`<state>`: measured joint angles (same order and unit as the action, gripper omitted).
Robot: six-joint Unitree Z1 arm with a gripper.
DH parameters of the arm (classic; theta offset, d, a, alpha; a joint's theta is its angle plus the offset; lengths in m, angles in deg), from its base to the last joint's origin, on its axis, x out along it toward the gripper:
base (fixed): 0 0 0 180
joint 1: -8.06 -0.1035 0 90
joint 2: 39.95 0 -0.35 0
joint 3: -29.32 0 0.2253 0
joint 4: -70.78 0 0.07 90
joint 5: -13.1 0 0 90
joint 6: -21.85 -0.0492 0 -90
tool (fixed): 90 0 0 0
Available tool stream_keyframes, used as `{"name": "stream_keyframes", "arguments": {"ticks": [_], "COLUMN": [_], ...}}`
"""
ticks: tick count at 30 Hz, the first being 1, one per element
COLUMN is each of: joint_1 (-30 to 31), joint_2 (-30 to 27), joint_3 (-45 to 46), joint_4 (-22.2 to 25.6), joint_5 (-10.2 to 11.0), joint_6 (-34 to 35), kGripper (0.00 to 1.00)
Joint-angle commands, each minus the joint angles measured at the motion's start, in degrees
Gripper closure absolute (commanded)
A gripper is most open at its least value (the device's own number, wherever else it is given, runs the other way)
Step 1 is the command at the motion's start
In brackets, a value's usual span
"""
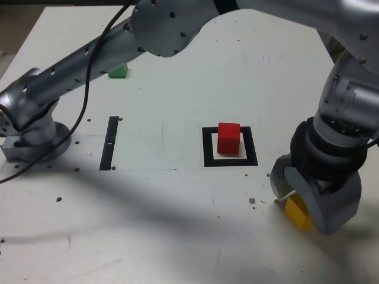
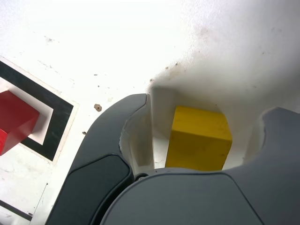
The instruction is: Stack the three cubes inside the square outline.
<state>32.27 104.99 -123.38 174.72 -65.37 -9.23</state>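
The exterior view gives the whole table (image 1: 172, 201), while the wrist view gives only a small part of it, from close. In the exterior view, the green cube (image 1: 118, 72) is at the upper left, partly hidden behind the arm (image 1: 166, 26); only this view shows it. The same view shows also the round base (image 1: 38, 142) of the arm, a dark cable (image 1: 87, 83) hanging along it, and the black strip (image 1: 109, 143) lying between the base and the square outline (image 1: 208, 148).

The red cube (image 1: 228, 139) sits inside the square outline, and both views show it. The wrist view cuts off a part of the cube and of the outline at the picture's edge.

The yellow cube (image 2: 199, 138) is on the table outside of the outline, at the exterior view's lower right. There the gripper (image 2: 211, 103) covers much of it. The wrist view makes its position more clear — the cube is between the two fingers, and a gap is seen on each side of it. So the jaws are apart around the yellow cube and they are not clamping it. Small brown marks (image 2: 98, 107) on the table appear in both views — near the gripper.
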Motion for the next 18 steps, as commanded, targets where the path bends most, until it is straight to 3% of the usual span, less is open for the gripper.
{"name": "stream_keyframes", "arguments": {"ticks": [1,18], "joint_1": [0.1,0.1], "joint_2": [0.5,0.5], "joint_3": [-0.2,-0.4], "joint_4": [0.0,0.4], "joint_5": [0.0,-0.4], "joint_6": [0.1,0.1], "kGripper": [0.65,0.68]}}
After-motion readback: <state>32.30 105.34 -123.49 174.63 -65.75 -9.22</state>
